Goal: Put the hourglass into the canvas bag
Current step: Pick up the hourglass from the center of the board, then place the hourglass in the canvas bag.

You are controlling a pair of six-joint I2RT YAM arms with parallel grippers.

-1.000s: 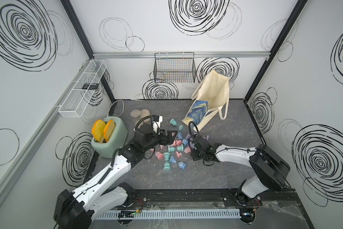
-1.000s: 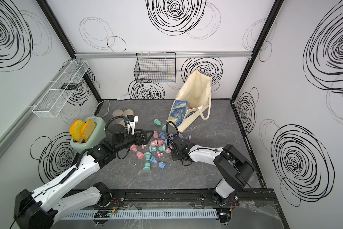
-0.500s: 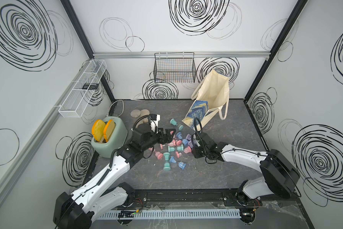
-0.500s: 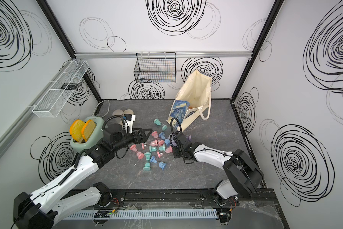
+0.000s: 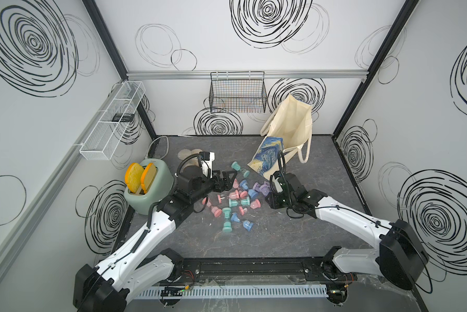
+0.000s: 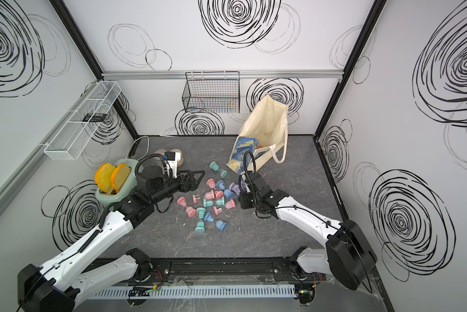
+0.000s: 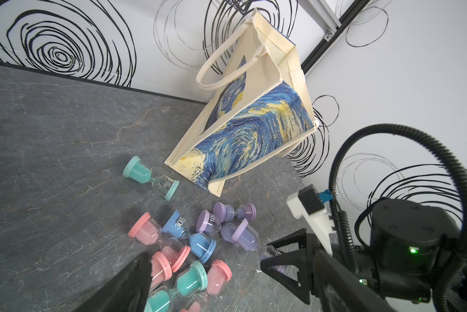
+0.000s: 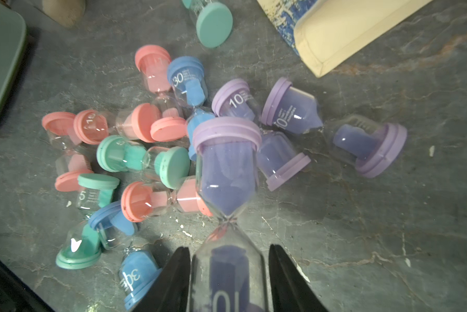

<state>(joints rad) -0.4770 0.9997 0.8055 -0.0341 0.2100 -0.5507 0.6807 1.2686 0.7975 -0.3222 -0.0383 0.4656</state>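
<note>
Against a second ago, finds the right arm's black shoulder housing (image 5: 399,256) swung farther out toward the near edge and its wrist (image 5: 286,189) shifted a little toward the right wall; finds the left arm (image 5: 156,229) almost where it was. Shows the right gripper (image 8: 228,272) pinched nearly closed on the lower glass bulb of the purple-capped hourglass with violet sand (image 8: 227,167). Seems to hold it tilted up over the pile of pastel glass hourglasses (image 5: 233,202), though reveals no gap beneath. Keeps it outside the cream canvas bag with the blue-and-yellow swirl print (image 5: 289,127), near the bag's lower corner; sets the bag tilted at the far right of the grey stone-patterned table (image 5: 321,229). Leaves the left gripper (image 5: 226,181) spread wide and empty at the pile's left edge. Hides that grip under the wrist in both top views. Cuts off the held hourglass's lower cap at the right wrist view's edge. Gives both left fingers (image 7: 130,283) in the left wrist view.
</note>
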